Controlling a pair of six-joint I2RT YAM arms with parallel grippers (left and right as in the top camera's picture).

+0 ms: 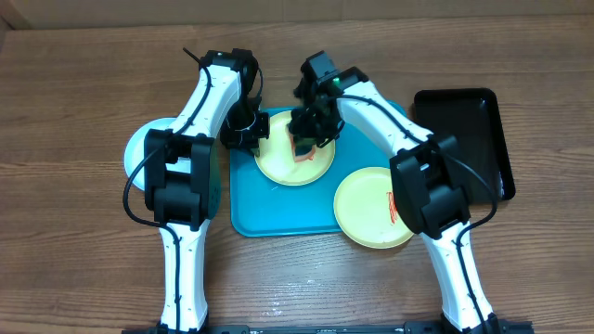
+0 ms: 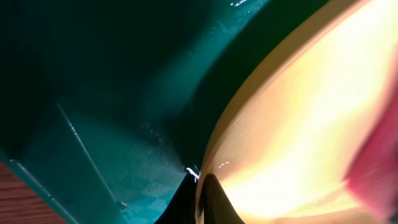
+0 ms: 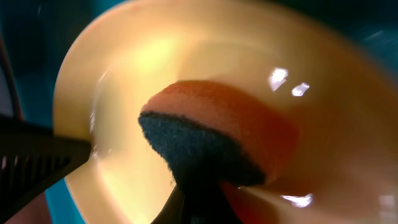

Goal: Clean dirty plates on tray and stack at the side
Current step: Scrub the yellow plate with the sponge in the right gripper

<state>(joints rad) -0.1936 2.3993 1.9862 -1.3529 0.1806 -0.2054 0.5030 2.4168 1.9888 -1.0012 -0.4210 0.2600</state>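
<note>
Plate 1 (image 1: pixel 278 167) in tray (image 1: pixel 278 215); plate 2 (image 1: pixel 367 209) at its R edge; plate 3 (image 1: pixel 137 148) on table (image 1: pixel 74 232), L.

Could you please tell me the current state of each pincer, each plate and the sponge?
left pincer: shut on the rim of the yellow plate on the tray.
right pincer: shut on the sponge.
sponge: against that plate.
second yellow plate: red-smeared, at the tray's right edge.
pale plate: on the table, left of the tray.
</note>
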